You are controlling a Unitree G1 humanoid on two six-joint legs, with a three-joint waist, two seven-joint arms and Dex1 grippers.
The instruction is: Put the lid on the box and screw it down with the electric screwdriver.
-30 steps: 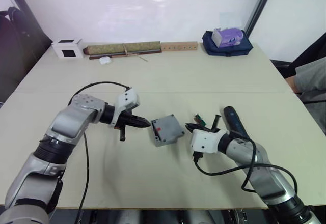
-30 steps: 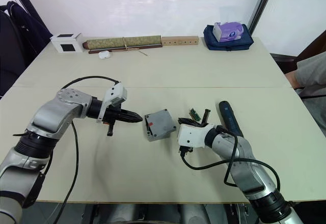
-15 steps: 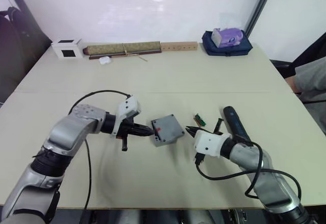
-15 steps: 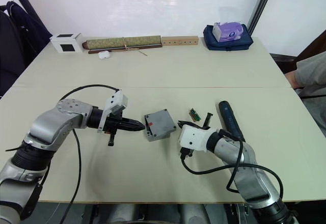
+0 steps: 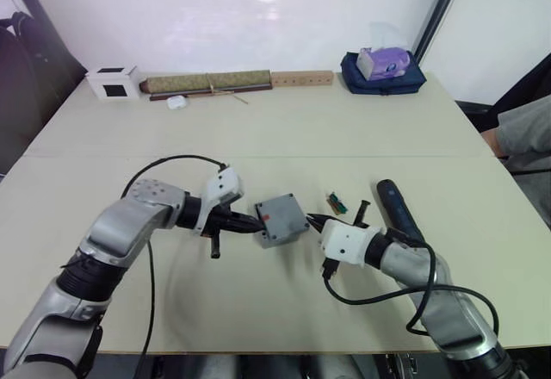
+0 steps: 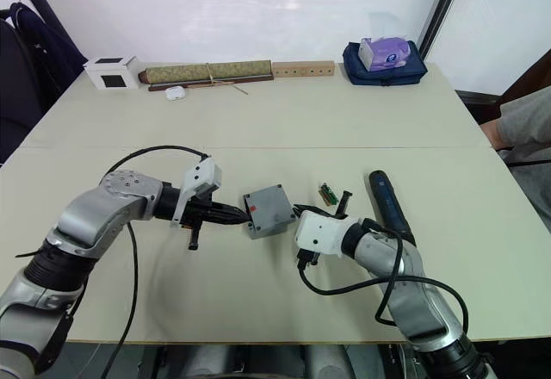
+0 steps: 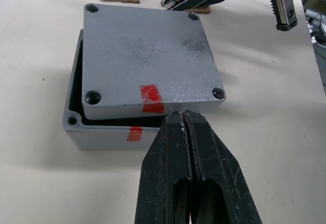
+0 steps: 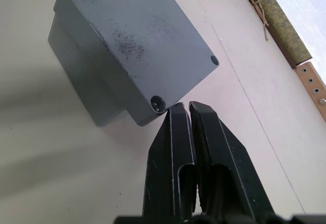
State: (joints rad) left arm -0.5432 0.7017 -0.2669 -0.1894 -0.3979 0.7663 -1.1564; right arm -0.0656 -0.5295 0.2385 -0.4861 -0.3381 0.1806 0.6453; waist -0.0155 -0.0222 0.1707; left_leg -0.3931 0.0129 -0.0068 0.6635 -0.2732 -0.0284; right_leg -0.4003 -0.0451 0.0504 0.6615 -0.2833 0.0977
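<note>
The grey lid lies on top of the box, turned slightly so one corner of the box's rim shows. A red mark sits at the lid's left edge. The pair stands mid-table between my arms. My left gripper is shut, its tips at the lid's edge by the red mark. On the opposite side, my right gripper is shut too, its tips at a lid corner beside a screw hole. The dark electric screwdriver lies on the table beside my right forearm.
A small green strip lies just right of the box. Along the far edge are a white cube, a rolled mat, a wooden strip and a blue bag. A person's sleeve shows at the right.
Both grippers have closed in on the box, the left moving right and the right moving left, until their tips reach its sides. The box has stayed in place.
</note>
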